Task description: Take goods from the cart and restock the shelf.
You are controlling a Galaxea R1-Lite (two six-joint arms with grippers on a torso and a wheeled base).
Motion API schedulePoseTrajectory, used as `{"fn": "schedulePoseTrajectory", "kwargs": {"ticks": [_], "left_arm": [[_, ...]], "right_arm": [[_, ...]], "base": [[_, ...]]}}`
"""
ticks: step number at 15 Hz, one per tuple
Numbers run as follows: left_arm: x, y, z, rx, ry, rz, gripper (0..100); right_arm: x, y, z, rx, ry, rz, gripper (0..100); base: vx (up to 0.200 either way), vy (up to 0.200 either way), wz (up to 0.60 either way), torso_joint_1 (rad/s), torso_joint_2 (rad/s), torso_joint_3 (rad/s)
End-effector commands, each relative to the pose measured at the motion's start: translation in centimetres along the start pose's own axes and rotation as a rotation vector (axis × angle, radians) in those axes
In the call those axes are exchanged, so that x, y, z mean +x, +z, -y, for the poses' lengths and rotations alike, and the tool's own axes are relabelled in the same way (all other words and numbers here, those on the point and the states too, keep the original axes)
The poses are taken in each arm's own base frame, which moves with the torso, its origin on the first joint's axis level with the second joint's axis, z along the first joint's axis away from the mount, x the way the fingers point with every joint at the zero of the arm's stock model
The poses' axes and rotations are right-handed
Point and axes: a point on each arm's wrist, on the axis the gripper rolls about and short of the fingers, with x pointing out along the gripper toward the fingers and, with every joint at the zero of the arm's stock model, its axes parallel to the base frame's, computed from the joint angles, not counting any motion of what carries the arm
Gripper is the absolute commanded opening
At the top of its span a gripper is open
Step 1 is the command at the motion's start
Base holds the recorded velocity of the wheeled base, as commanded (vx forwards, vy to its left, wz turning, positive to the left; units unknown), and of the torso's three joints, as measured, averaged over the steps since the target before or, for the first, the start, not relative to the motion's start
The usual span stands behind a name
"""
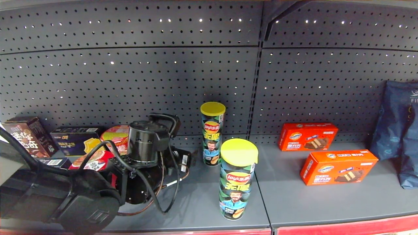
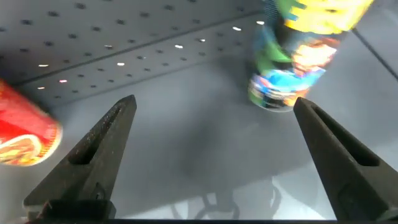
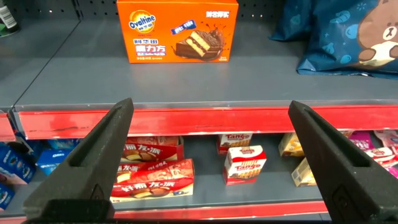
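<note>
Left gripper (image 2: pixel 212 102) is held wide open, empty, over shelf (image 1: pixel 199 199) near rear chip can (image 1: pixel 212 133). Right gripper (image 3: pixel 210 106) is also spread wide, empty. Front chip can (image 1: pixel 237 182) is stood upright at shelf edge.

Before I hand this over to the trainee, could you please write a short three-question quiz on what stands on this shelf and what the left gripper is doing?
1. True or false: both yellow-lidded chip cans stand upright on the shelf.
2. Fill in: the dark blue bag lies at the robot's ___ end of the shelf.
3. The left gripper is: A) open and empty; B) shut on a can; C) shut on a box.
Key: 1 true; 2 right; 3 A.
</note>
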Motion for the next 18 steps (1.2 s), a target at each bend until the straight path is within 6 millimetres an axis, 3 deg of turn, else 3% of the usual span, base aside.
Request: {"fn": "schedulePoseTrajectory", "kwargs": {"ticks": [1, 9, 18], "left_arm": [[0.5, 0.0, -0.1, -0.002, 0.01, -0.003, 100], [5.3, -1.0, -0.2, -0.007, 0.061, -0.042, 100], [7.7, -1.4, 0.3, -0.009, 0.069, -0.046, 100]], "right_arm": [[0.0, 0.0, 0.0, 0.0, 0.001, -0.001, 100], [0.0, 0.0, 0.0, 0.0, 0.001, -0.001, 100], [0.0, 0.0, 0.0, 0.0, 0.001, -0.001, 100]], "base": [[0.0, 0.0, 0.0, 0.0, 0.0, 0.0], [0.0, 0.0, 0.0, 0.0, 0.0, 0.0], [0.0, 0.0, 0.0, 0.0, 0.0, 0.0]]}}
